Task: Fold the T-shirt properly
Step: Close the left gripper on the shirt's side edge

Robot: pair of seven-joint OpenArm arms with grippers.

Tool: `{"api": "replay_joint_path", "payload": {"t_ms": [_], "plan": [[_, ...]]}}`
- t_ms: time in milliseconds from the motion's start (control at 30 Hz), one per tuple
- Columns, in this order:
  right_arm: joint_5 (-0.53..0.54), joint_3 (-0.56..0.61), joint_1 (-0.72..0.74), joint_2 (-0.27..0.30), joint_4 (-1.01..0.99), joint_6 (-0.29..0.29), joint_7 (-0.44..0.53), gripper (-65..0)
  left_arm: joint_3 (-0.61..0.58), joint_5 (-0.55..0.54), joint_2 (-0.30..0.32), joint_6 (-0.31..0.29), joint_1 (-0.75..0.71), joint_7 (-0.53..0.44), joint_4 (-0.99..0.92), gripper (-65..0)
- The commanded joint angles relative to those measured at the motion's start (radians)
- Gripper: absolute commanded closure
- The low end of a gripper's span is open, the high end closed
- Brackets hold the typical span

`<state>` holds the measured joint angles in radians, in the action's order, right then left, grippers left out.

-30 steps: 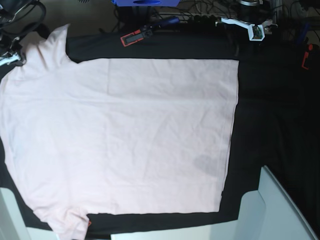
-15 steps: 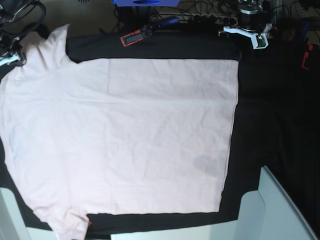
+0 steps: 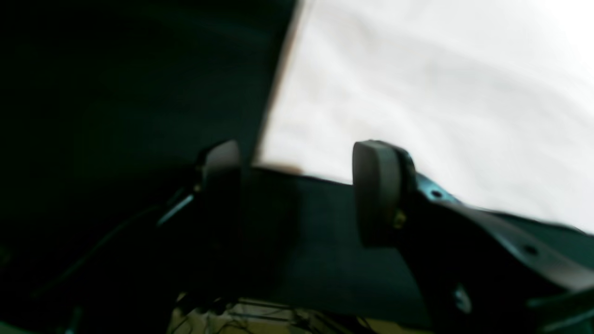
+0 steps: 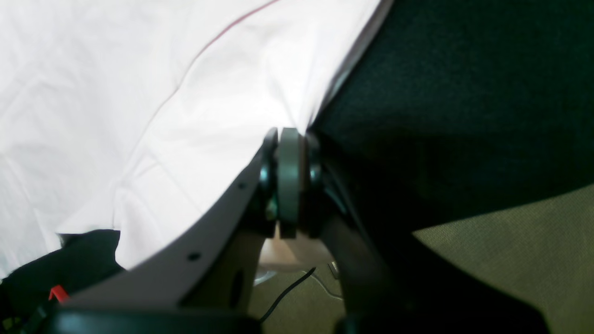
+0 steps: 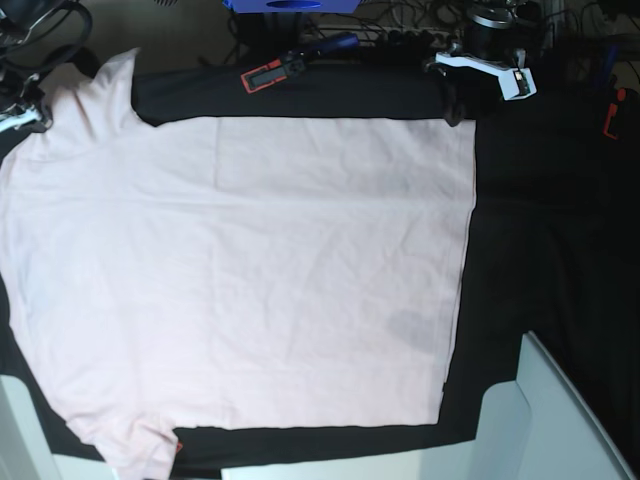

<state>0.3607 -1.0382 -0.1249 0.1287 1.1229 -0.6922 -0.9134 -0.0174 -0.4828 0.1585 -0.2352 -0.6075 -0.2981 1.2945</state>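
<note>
The pale pink T-shirt (image 5: 250, 270) lies spread flat, plain side up, on the black table cloth (image 5: 540, 240), sleeves toward the left. My left gripper (image 5: 458, 100) hovers over the shirt's far right hem corner. In the left wrist view the left gripper (image 3: 297, 185) is open, nothing between its fingers (image 3: 376, 185), with the T-shirt (image 3: 417, 93) corner just beyond them. My right gripper (image 5: 22, 108) sits at the far left by the upper sleeve. In the right wrist view the right gripper (image 4: 288, 176) is shut, tips at the T-shirt (image 4: 139, 93) edge; they pinch the cloth and hold it up off the table.
A red-and-black tool (image 5: 268, 75) and a blue-handled one (image 5: 325, 45) lie behind the shirt, near a blue box (image 5: 285, 5) and cables. A white bin (image 5: 550, 420) stands at the front right. A red object (image 5: 612, 115) sits at the far right.
My left arm has come further into view and moved left, down toward the shirt's far right corner. The right arm and the shirt have stayed still.
</note>
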Motion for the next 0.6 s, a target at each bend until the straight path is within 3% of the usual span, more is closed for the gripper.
{"api": "replay_joint_path", "payload": {"t_ms": [0,400,567], "plan": [[-0.025,0.005,-0.005,-0.001,0.001,-0.006,-0.034,-0.3,-0.009,-0.009,0.010,-0.005,-0.019,-0.028,0.021,-38.3],[-0.025,0.005,-0.005,-0.001,0.001,-0.006,-0.031,-0.3,-0.009,-0.015,0.003,-0.005,-0.022,-0.033,0.000,-38.1],[-0.025,0.005,-0.005,-0.001,0.001,-0.006,-0.031,-0.3,0.118,-0.015,-0.021,-0.005,-0.013,-0.026,-0.003,-38.1]]}}
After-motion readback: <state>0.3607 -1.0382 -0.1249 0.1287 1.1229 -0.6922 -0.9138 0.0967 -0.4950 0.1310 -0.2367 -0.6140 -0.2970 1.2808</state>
